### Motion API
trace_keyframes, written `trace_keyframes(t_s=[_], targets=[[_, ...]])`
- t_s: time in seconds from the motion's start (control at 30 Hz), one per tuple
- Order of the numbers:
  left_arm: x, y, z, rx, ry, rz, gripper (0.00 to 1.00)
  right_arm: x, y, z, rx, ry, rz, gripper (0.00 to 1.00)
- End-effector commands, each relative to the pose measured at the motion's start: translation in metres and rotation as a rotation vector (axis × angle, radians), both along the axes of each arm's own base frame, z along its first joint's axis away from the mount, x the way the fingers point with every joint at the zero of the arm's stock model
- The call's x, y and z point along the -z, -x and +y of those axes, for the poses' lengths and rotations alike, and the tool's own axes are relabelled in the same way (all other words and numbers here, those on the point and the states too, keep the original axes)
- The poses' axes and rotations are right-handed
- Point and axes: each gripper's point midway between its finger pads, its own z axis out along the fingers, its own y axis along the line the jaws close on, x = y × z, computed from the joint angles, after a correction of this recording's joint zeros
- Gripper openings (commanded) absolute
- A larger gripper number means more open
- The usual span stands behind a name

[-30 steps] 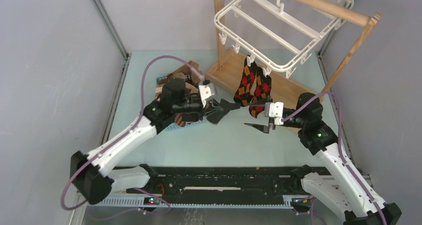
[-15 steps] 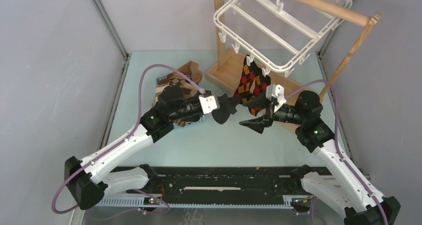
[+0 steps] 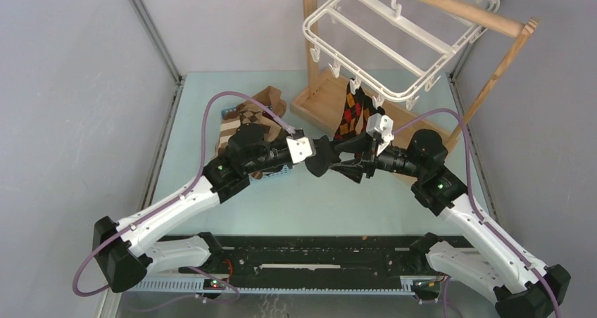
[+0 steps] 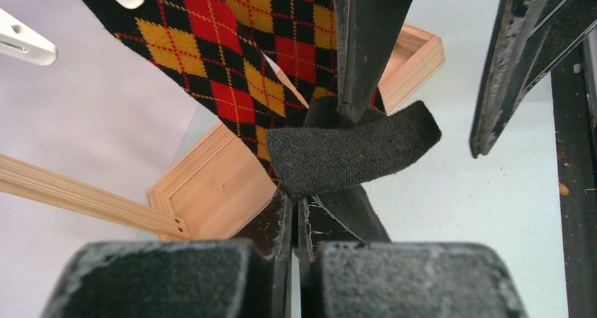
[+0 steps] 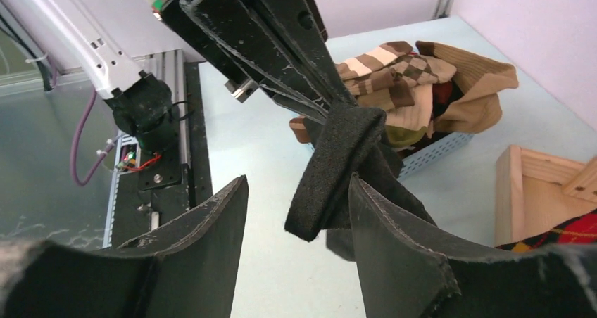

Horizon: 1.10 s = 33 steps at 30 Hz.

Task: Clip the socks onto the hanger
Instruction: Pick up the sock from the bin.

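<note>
one black sock sits pinched tight in the left gripper, so the right gripper, spread wide around its end, should squeeze firmly, then lift toward the hanger at 1 o'clock.

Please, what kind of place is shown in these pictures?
Probably a robot test cell staged for laundry work: plain grey walls enclose a table with robot arms bolted at its edge, and a clip hanger hangs on a wooden stand.
</note>
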Motion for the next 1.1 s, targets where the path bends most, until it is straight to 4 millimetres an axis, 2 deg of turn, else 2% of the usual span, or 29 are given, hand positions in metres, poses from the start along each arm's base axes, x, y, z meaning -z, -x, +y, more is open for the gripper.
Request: trace_keyframes(t_s=[0.0, 0.13, 0.2, 0.3, 0.43, 0.7, 0.97, 1.0, 1.07], targets=[[-0.037, 0.001, -0.002, -0.010, 0.100, -0.030, 0.00, -0.016, -0.013, -0.001, 0.089, -0.028, -0.009, 0.61], [-0.038, 0.000, -0.002, -0.018, 0.108, -0.018, 0.00, -0.009, -0.013, 0.000, 0.093, -0.003, -0.004, 0.58], [-0.039, 0.001, -0.002, -0.018, 0.114, -0.016, 0.00, -0.008, -0.012, 0.002, 0.087, -0.001, -0.005, 0.51], [-0.039, 0.001, -0.003, -0.019, 0.120, -0.008, 0.00, -0.010, -0.012, 0.004, 0.077, -0.004, -0.021, 0.33], [-0.037, 0.001, -0.002, -0.025, 0.123, 0.009, 0.00, -0.016, -0.011, 0.005, 0.067, -0.001, -0.054, 0.00], [-0.026, 0.007, 0.001, -0.017, 0.110, 0.037, 0.01, -0.026, -0.017, -0.006, 0.085, 0.015, -0.063, 0.00], [-0.030, 0.004, 0.002, -0.034, 0.119, 0.050, 0.00, -0.027, -0.012, -0.003, 0.051, 0.006, -0.034, 0.00], [-0.030, 0.004, 0.001, -0.036, 0.120, 0.054, 0.00, -0.026, -0.012, -0.002, 0.051, 0.007, -0.027, 0.06], [-0.031, 0.003, 0.001, -0.039, 0.126, 0.062, 0.00, -0.025, -0.012, -0.001, 0.051, 0.007, -0.013, 0.24]])
